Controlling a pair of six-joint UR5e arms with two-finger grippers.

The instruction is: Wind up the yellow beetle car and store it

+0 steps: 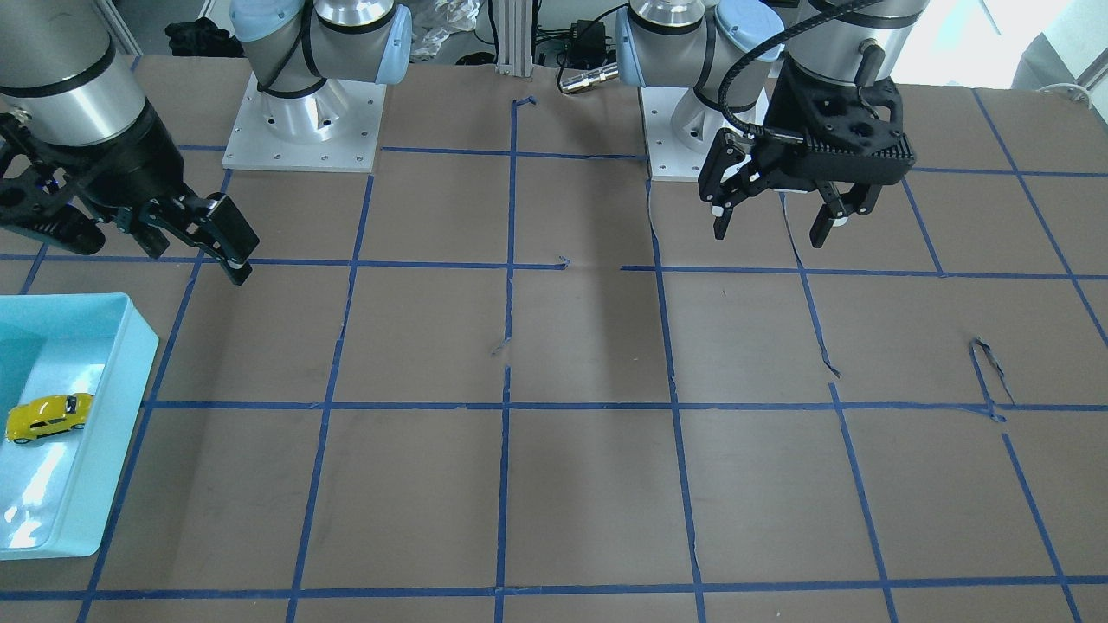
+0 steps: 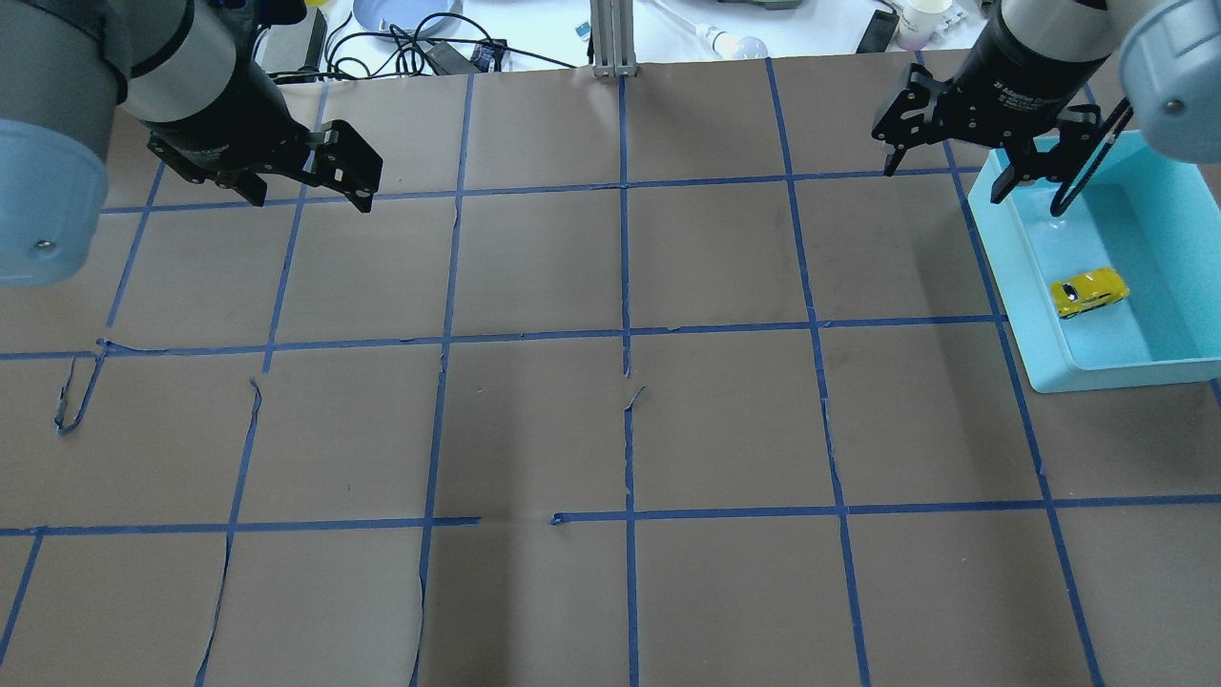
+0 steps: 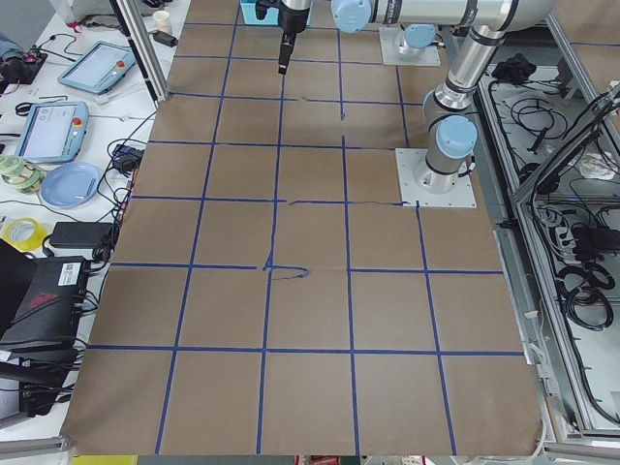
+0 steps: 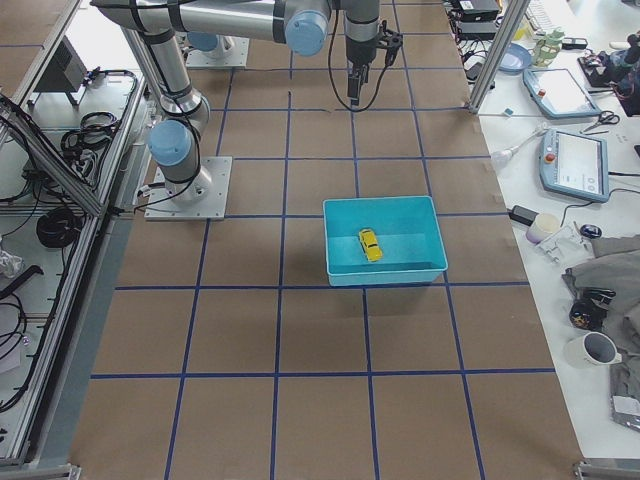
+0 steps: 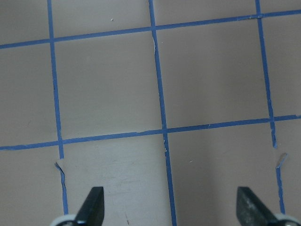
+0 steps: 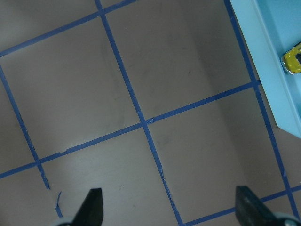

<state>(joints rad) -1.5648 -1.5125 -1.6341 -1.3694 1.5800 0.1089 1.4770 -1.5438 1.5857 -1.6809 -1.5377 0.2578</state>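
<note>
The yellow beetle car [image 1: 48, 417] lies inside a light blue bin [image 1: 121, 407] on the robot's right side of the table. It also shows in the overhead view [image 2: 1089, 291], the exterior right view [image 4: 370, 244] and, partly, at the edge of the right wrist view [image 6: 292, 60]. My right gripper [image 2: 944, 176] is open and empty, raised beside the bin's corner nearest the robot, apart from the car; its wrist view [image 6: 169, 209] shows spread fingertips over bare paper. My left gripper [image 2: 310, 191] is open and empty, raised over the left side [image 1: 769, 232], its fingertips [image 5: 91, 207] wide apart.
The table is covered in brown paper with a blue tape grid [image 2: 625, 334]. The bin [image 2: 1049, 363] stands on the table's right side. Both arm bases [image 1: 303, 130] sit at the robot's side. Cables and clutter lie beyond the far edge [image 2: 429, 48].
</note>
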